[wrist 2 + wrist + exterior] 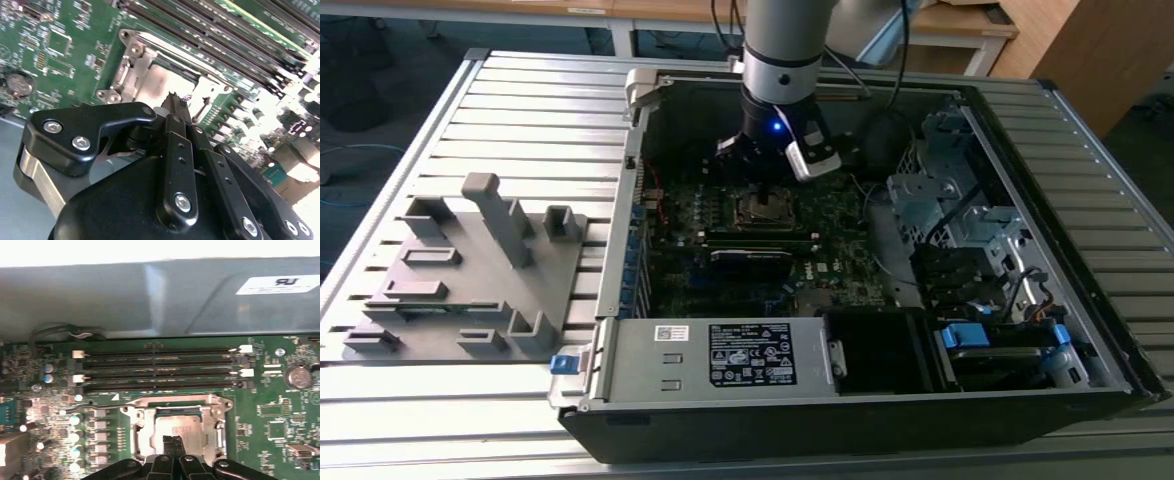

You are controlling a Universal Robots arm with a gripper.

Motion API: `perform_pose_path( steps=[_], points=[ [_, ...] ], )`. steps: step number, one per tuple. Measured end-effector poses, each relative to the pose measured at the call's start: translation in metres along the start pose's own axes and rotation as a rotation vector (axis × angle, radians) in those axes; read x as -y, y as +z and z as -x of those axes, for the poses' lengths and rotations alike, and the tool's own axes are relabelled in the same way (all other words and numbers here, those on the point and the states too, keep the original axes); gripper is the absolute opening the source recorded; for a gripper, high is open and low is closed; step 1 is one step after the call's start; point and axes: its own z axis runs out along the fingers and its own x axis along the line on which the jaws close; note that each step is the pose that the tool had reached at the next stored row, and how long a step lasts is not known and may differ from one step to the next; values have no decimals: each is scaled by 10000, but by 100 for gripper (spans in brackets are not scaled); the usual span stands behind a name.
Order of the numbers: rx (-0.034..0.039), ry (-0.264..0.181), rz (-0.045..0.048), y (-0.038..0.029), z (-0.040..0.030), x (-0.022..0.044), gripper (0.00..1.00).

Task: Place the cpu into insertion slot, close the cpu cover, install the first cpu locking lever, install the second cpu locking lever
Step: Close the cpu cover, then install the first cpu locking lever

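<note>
Hand (173, 441), fingers pinched together empty, hangs over the cpu (190, 430); exterior view shows the whole case (854, 425).

In the exterior view, the insertion slot (765, 208) has the case wall (638, 190) at 9 o'clock, the drive cage (937, 195) at 3, low memory slots (754, 243) at 6, the gripper (766, 185) directly overhead

The cpu (187, 431), dull silvery-grey top upward, sits flat in the insertion slot (742, 208) on the green board. The cpu cover (142, 432), a silvery windowed frame, lies flat around it.
</note>
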Motion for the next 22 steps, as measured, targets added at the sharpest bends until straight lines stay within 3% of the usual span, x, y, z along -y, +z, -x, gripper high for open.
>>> perform_pose_path(
  steps=[3, 9, 22],
  points=[
    [0, -1, 0, 1, 34, -1, 10],
    [0, 0, -1, -51, 36, -4, 10],
    [0, 0, 0, -70, 36, -4, 10]
  ],
)
